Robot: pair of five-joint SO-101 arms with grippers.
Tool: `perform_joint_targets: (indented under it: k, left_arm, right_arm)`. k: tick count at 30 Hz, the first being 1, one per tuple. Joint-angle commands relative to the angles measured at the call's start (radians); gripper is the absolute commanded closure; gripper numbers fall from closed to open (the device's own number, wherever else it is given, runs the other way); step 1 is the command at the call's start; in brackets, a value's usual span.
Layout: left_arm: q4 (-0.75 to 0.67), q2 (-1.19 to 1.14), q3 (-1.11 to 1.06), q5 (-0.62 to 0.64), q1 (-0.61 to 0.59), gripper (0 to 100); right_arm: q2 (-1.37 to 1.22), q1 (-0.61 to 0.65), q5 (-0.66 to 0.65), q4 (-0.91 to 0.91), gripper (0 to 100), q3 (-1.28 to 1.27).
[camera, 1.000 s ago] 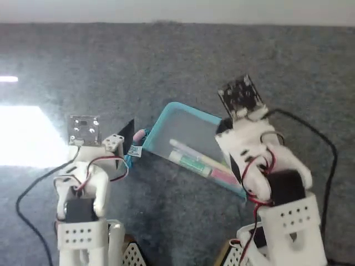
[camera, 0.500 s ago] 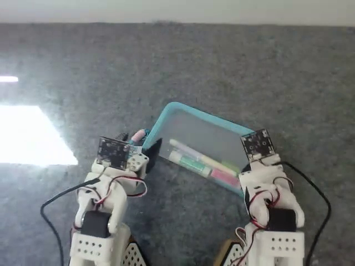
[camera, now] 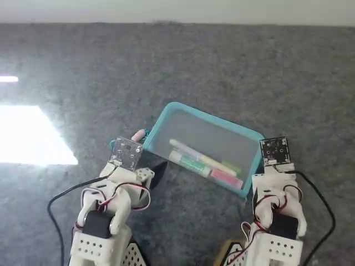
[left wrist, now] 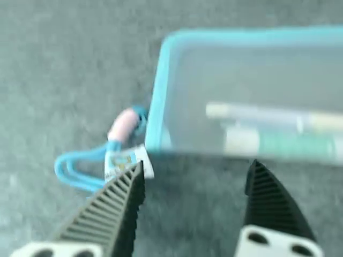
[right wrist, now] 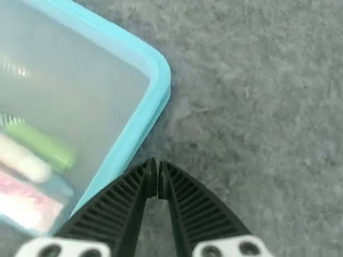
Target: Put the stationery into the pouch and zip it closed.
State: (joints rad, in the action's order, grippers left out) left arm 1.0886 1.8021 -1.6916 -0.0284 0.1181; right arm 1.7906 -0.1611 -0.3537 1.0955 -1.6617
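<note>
A translucent pouch (camera: 194, 130) with a teal border lies flat in the middle of a grey table (camera: 66, 61). Pens and markers (camera: 202, 162) lie inside it. A pink bead and blue loop (camera: 138, 134) stick out at one corner. The left claw (left wrist: 193, 182) hangs spread wide, holding nothing, just beside that corner. The right claw (right wrist: 157, 174) is pressed together on nothing, over bare table just beside the pouch's opposite end.
</note>
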Motion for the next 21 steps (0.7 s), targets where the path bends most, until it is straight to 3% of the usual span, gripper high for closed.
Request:
perform_joint_targets:
  k: [1,5,21]
  left_arm:
    - [0.097,0.017,0.008,0.006,0.002,71]
    - [0.175,0.018,0.008,0.006,0.002,71]
    - [0.172,0.018,0.008,0.006,0.003,71]
  right_arm:
    - [-0.008,-0.01,-0.006,0.048,99.1,-0.023]
    - [-0.008,-0.01,-0.009,0.056,99.1,-0.023]
    - [-0.008,-0.01,-0.012,0.05,99.1,-0.023]
